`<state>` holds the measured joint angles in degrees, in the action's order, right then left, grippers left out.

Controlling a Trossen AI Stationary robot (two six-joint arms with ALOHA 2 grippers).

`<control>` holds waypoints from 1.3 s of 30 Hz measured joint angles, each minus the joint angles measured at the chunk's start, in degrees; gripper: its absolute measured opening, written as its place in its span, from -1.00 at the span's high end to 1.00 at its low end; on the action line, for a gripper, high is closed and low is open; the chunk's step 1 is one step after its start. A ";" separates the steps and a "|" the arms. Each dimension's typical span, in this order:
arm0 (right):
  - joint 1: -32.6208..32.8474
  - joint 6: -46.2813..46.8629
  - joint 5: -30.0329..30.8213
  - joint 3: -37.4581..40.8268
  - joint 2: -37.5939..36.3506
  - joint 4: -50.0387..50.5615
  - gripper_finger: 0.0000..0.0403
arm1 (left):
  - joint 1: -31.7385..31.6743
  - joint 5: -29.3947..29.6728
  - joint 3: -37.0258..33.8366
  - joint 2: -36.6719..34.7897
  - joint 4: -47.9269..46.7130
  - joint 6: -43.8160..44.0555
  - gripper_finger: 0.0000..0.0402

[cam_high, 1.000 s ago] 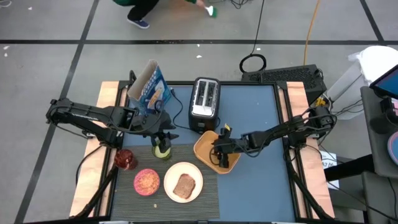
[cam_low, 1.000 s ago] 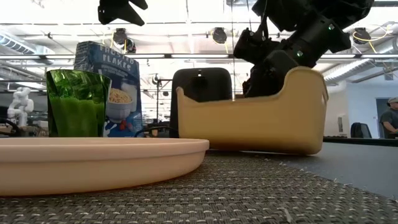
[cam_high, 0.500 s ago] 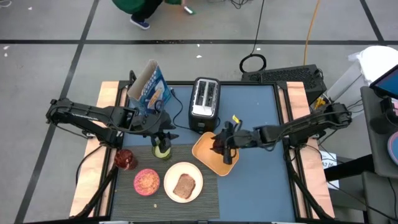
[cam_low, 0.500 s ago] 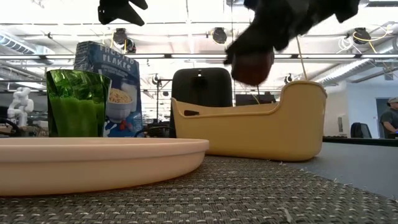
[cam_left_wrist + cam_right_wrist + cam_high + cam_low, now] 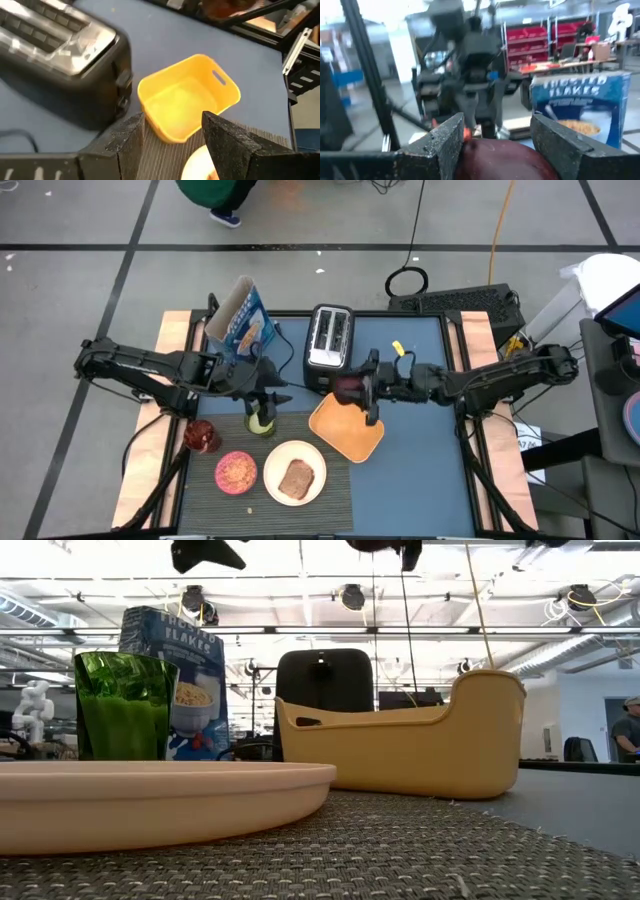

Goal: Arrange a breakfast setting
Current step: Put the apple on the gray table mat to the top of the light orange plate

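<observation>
Nearest the front edge of the bench (image 5: 420, 470), on the dark ribbed placemat (image 5: 330, 490), I had the round white plate (image 5: 294, 473) with the toast slice (image 5: 296, 479) lying on it, and the pink bowl (image 5: 236, 472) just beside the plate toward my left. Behind the bowl stood the red glass (image 5: 202, 437), at the mat's left corner. Farther back, the small green cup (image 5: 260, 419) sat upright at the mat's rear edge, and my left claw (image 5: 263, 391) hung over it with its fingers (image 5: 227, 142) spread and nothing between them. Off the mat's right side lay a yellow tub (image 5: 347, 427), emptied. Over its rear rim my right claw (image 5: 366, 389) was lifted clear of the bench, pinching a rounded dark red thing (image 5: 502, 161) that I took for an apple, though I could not be sure. At the back stood the silver-black toaster (image 5: 330, 341) and, to its left, the blue cereal box (image 5: 238, 323).
</observation>
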<state>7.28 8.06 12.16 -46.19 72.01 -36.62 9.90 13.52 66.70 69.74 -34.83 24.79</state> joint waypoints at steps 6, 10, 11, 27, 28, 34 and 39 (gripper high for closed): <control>-2.76 6.72 0.01 0.00 0.08 -4.28 -0.05 | 0.01 0.00 0.01 1.67 9.79 -9.94 -0.02; -4.44 12.76 0.05 0.00 0.08 -6.33 -0.05 | -0.18 0.05 0.09 2.34 16.14 -15.89 -0.02; -4.87 14.06 -0.01 0.00 0.08 -6.70 -0.05 | -0.27 0.05 0.09 2.52 16.97 -17.22 -0.02; -7.75 24.88 -0.22 0.00 0.08 -6.91 -0.05 | -0.32 0.07 0.02 2.44 27.72 -30.51 -0.16; -7.75 25.41 -0.23 0.00 0.08 -6.91 -0.05 | -0.36 0.09 0.02 2.44 27.74 -30.69 -0.22; -7.75 31.23 -0.18 0.02 0.08 -7.69 -0.05 | -1.24 0.13 0.02 2.44 28.64 -31.86 -0.62; -7.99 37.37 0.01 0.02 0.08 -9.31 -0.05 | -2.66 0.58 0.03 4.46 33.13 -34.50 -0.85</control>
<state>-0.71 45.43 12.16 -46.17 72.10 -45.93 7.25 14.09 66.73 74.19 -1.71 -9.71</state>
